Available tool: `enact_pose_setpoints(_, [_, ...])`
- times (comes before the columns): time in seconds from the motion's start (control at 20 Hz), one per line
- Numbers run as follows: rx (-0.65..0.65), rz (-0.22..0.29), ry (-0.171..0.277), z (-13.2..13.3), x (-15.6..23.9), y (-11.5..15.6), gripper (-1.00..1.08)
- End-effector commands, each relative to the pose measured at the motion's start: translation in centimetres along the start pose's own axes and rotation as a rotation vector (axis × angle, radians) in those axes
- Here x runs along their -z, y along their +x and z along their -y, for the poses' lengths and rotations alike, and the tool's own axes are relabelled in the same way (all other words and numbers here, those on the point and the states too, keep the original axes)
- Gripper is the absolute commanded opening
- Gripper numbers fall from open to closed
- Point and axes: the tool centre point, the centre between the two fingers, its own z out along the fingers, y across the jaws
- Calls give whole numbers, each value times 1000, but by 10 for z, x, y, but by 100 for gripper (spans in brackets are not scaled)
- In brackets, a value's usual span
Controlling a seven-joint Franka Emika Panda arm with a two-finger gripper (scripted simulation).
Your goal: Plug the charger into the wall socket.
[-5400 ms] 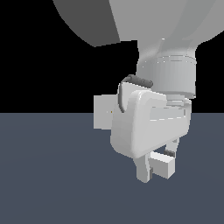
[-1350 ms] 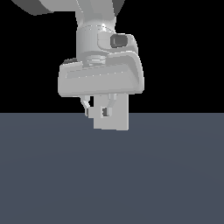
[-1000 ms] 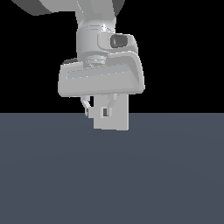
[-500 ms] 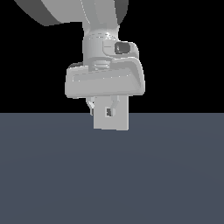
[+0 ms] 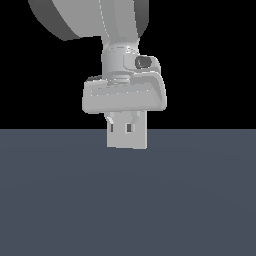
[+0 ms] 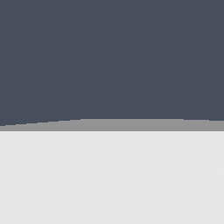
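In front of the wall socket (image 5: 128,142), the Panda arm's gripper (image 5: 124,127) hangs with its broad pale housing just above the plate's upper edge, as the exterior view shows it. The socket stands upright as a flat light-grey square, its lower part set against the dark blue-grey floor (image 5: 128,200) and its upper part overlapped by the gripper's two fingers (image 5: 113,121). Those fingers point down over the socket's face, with two small dark patches showing at their tips. Whether the fingers are spread or closed on anything cannot be told from here, since the housing and the plate share almost the same grey and the fingers blend into it. The charger cannot be made out as a separate block in either view; if it sits at the socket, the gripper hides it. In the wrist view a large, flat off-white surface (image 6: 112,179) fills the half nearest the camera, with a thin mid-grey band along its edge, and the floor (image 6: 112,57) lies beyond it. What that pale surface belongs to cannot be told.
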Motion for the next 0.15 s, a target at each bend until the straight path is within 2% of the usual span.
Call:
enact_pose_setpoints(0.0, [0,0,0,0,0,2,-100])
enact_pose_setpoints(0.1, [0,0,0,1,0,1,-100])
